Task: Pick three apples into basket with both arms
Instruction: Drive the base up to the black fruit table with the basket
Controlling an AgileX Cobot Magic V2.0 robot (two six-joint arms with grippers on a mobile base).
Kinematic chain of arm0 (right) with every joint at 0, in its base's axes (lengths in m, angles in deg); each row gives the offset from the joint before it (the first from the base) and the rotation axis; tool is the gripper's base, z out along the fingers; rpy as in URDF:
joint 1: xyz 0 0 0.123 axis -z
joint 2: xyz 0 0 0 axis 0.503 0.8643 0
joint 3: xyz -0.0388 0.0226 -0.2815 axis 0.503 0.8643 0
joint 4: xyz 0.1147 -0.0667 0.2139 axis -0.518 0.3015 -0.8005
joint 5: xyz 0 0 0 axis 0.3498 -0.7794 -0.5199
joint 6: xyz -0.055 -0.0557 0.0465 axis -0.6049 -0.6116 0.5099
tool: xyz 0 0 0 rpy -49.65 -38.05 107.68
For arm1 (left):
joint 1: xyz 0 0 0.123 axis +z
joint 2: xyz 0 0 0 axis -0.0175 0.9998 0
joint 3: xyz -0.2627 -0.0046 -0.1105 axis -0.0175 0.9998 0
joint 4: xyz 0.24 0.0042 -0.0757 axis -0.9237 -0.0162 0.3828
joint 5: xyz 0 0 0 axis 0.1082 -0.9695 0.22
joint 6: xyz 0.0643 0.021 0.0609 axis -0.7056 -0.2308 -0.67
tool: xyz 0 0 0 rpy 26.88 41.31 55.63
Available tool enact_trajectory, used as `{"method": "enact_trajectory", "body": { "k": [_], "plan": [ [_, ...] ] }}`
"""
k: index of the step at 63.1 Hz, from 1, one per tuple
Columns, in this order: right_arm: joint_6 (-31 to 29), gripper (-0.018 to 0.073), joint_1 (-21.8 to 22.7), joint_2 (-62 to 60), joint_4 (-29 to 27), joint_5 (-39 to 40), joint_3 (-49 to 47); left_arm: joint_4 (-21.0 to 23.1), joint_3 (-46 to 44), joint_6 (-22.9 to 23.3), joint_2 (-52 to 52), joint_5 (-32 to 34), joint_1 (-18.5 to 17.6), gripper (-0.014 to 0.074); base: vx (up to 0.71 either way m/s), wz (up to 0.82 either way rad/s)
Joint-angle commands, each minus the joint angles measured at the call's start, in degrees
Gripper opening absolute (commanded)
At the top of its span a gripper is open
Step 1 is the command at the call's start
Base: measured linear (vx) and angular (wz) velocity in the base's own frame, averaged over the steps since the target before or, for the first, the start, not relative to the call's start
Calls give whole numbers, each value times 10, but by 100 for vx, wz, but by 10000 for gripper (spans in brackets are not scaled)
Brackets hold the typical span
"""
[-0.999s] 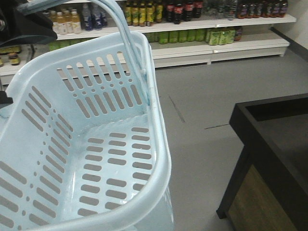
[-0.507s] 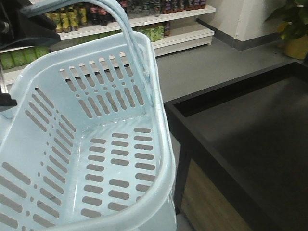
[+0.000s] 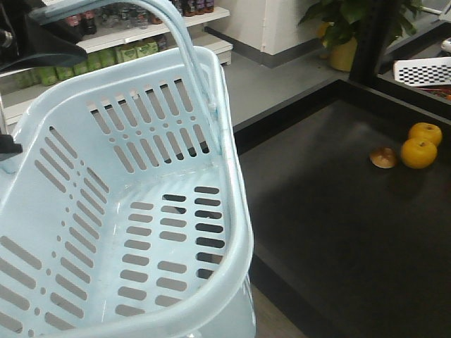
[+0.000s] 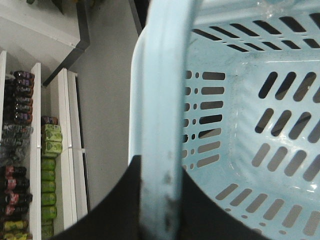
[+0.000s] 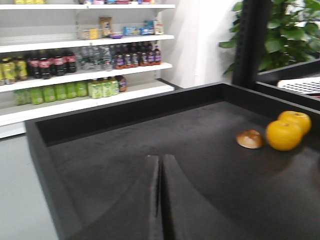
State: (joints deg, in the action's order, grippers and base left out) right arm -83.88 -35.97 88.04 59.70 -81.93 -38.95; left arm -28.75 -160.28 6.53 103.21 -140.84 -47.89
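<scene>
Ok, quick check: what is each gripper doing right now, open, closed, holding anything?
Left gripper: closed around the basket handle.
Right gripper: closed, fingers pressed together, holding nothing.

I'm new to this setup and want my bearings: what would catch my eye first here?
The big pale blue basket fills the left of the front view, empty, its handle clamped in the left gripper. To its right lies a black display table with two yellow fruits and a small brown thing at the right.
</scene>
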Motion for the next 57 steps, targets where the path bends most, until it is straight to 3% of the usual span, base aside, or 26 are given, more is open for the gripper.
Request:
{"method": "enact_trajectory", "body": {
  "k": [1,57],
  "plan": [
    [-6,-8,0,-8,5,44,8,-8,-16,9,-11,30,-4,-6,6,-40],
    [-6,-8,0,-8,5,44,8,-8,-16,9,-11,30,-4,-6,6,-52]
  ]
}}
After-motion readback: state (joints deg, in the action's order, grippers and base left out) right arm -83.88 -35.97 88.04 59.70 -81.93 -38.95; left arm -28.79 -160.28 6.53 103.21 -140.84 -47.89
